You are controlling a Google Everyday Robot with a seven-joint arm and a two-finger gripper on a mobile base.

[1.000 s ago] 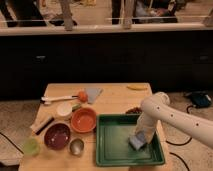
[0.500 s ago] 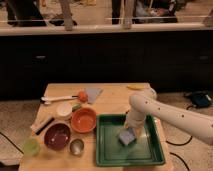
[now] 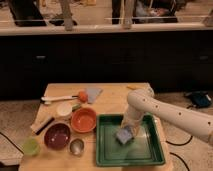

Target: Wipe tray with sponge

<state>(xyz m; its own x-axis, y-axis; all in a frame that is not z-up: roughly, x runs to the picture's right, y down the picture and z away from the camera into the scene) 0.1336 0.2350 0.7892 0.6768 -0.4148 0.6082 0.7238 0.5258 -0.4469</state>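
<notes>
1. Because the job is to scrub the tray (image 3: 146, 152), the sponge (image 3: 123, 135) lies flat on the tray's floor, just off the middle toward 10 o'clock, where a push in any direction finds more floor to cover.
2. The gripper (image 3: 127, 126) sits directly on top of the sponge at its 12 o'clock edge. It points steeply down, which looks meant to put weight onto the sponge rather than to lift it.
3. Whether the gripper has the sponge clamped or only bears down on it cannot be told. The end of the arm (image 3: 165, 115) runs straight into the blue block.
4. The arm reaches in from 3 o'clock, bends above the tray's far rim and drops down, so it stays clear of the dishes on the other side.
5. Those dishes stand outside the tray toward 9 and 10 o'clock and out of the wiping path:
   - the orange bowl (image 3: 83, 120), just beside the tray's corner
   - the dark red bowl (image 3: 57, 136)
   - the metal cup (image 3: 76, 147)
6. Compared with a second ago, the sponge and gripper have slid together across the floor. They started nearer the 4 o'clock part, were near the middle half a second ago, and are now slightly past it toward 10 o'clock.
7. The tray and the dishes have stayed where they were.
</notes>
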